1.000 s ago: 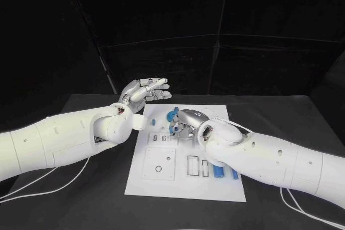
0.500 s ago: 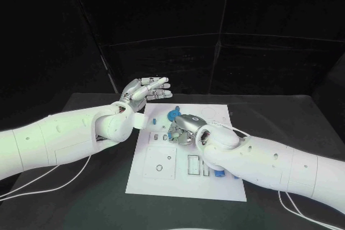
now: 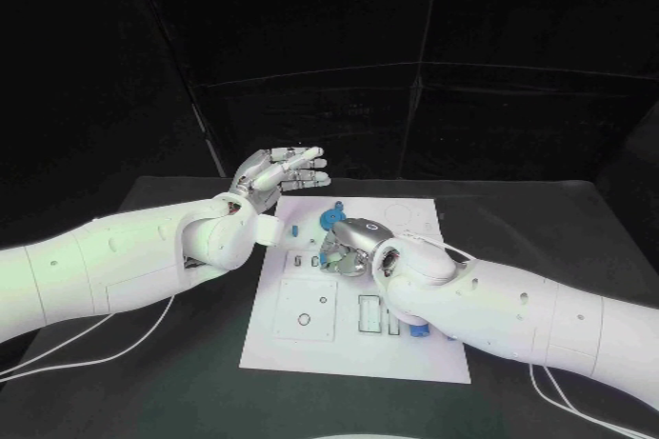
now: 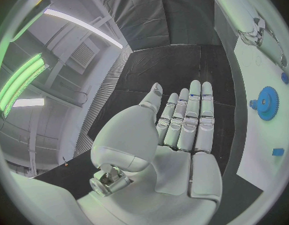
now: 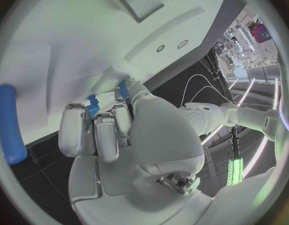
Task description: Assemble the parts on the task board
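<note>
Right silver hand (image 3: pixel 354 244) curled over small blue parts (image 3: pixel 319 260) mid white task board (image 3: pixel 360 287), grip unclear. Blue gear (image 3: pixel 331 216) at its 11 o'clock. Left silver hand (image 3: pixel 279 175) flat, empty, off-board.

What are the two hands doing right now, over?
Left hand open, raised off the task board. Right hand above the board near blue parts; grip unclear. Blue gear beside it.

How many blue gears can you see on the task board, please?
1: the blue gear lies near the task board's far edge, just beyond the right hand. That hand may hide others.
</note>
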